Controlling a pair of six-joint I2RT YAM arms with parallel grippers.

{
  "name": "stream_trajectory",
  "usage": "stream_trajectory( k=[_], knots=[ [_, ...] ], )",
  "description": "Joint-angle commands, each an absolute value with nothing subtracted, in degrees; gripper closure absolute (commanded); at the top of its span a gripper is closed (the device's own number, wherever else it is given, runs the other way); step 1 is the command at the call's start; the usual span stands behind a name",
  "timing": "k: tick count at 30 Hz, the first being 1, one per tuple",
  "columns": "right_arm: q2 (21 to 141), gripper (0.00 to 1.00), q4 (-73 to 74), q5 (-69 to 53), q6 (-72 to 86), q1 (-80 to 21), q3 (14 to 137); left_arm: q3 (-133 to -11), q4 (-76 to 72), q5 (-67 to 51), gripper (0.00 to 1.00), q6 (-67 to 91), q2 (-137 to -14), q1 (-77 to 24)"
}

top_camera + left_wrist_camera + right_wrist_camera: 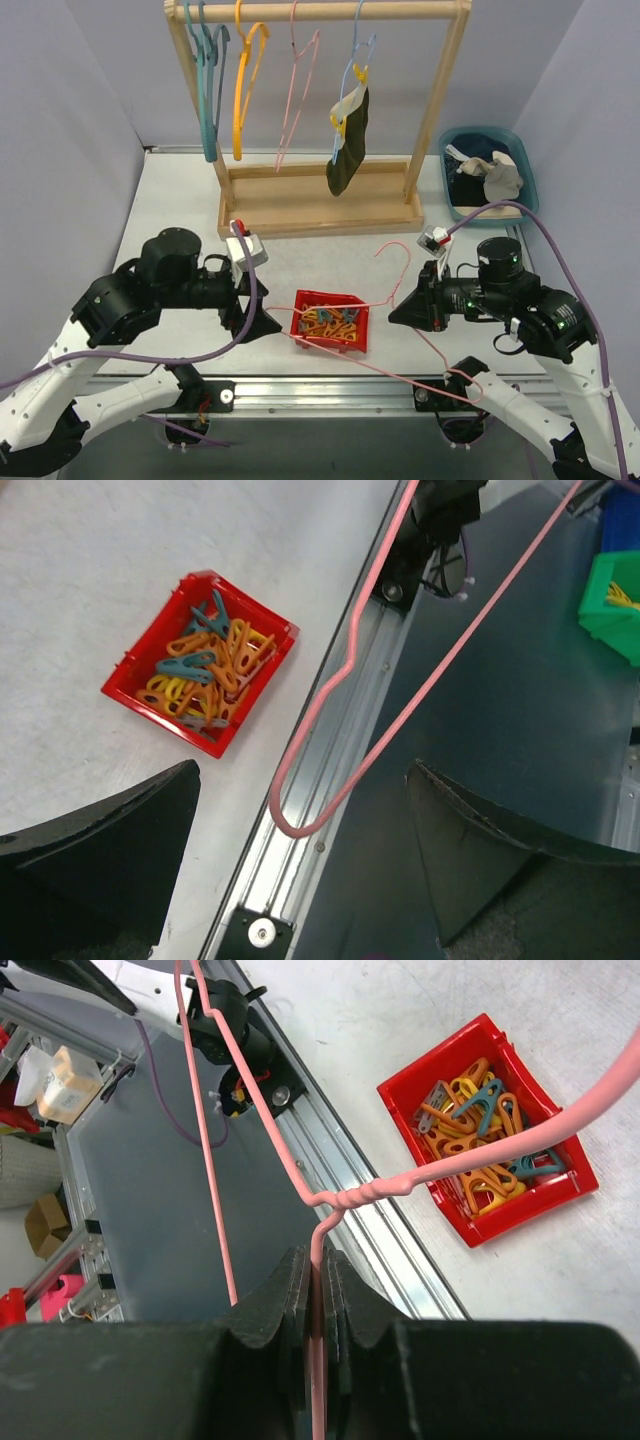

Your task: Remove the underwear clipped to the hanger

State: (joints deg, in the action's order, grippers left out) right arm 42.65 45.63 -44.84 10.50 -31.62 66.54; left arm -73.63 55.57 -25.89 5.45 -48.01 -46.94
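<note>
Right wrist view: right gripper tight around pink hanger, left gripper wide open.

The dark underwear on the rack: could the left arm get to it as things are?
Probably yes: the left tool is open and empty, with bare table between it and the underwear; its stretch is unsure.

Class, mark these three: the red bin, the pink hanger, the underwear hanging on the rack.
red bin (148,640): left wrist view, left rim.
pink hanger (365,1192): right wrist view, twisted neck.
underwear (348,150): top view, dark cloth's middle.
</note>
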Motion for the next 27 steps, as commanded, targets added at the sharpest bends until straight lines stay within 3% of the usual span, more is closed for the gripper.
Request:
stream_trajectory(
  k=[1, 4, 9, 13, 14, 15, 20, 21, 23, 24, 27],
  knots=[
    [42.89, 1.0, 43.95, -48.69, 9.23, -32.17, 69.08, -74.0, 58.27, -32.51, 0.06, 2.73, -50.44, -46.49],
    [42.63, 1.0, 43.95, -48.26, 8.88, -32.43, 69.35, -73.74, 58.53, -37.25, 0.0, 2.03, -52.9, -46.41],
    [42.45, 1.0, 43.95, -47.29, 8.79, -32.52, 69.87, -74.44, 60.03, -45.95, 0.24, 0.36, -55.45, -46.14],
    [42.54, 1.0, 44.03, -45.7, 8.53, -32.52, 70.93, -74.0, 61.08, -50.27, 0.63, 0.18, -56.43, -46.14],
    [42.54, 1.0, 44.03, -45.7, 8.44, -32.52, 70.93, -73.92, 61.35, -50.53, 0.88, 0.18, -56.25, -46.14],
    [42.54, 1.0, 44.21, -45.53, 8.52, -32.52, 70.93, -73.92, 61.35, -50.54, 0.97, 0.18, -55.73, -46.14],
    [42.36, 1.0, 44.47, -42.72, 8.79, -32.69, 71.19, -72.95, 62.31, -52.03, 0.97, -1.49, -53.79, -46.23],
    [42.28, 0.79, 44.65, -42.02, 8.96, -32.61, 71.45, -73.04, 62.58, -50.99, 0.97, -1.49, -53.18, -46.14],
    [42.36, 0.55, 44.65, -37.72, 9.57, -32.69, 71.72, -72.86, 63.54, -46.18, 0.97, -1.06, -52.48, -46.14],
    [42.28, 0.38, 44.65, -35.62, 9.93, -32.61, 72.07, -72.77, 63.72, -44.58, 0.97, -0.88, -51.51, -46.14],
    [40.79, 0.11, 45.09, -19.29, 12.56, -32.61, 74.61, -72.25, 64.95, -40.62, 0.97, -0.53, -50.02, -46.06]
  ],
)
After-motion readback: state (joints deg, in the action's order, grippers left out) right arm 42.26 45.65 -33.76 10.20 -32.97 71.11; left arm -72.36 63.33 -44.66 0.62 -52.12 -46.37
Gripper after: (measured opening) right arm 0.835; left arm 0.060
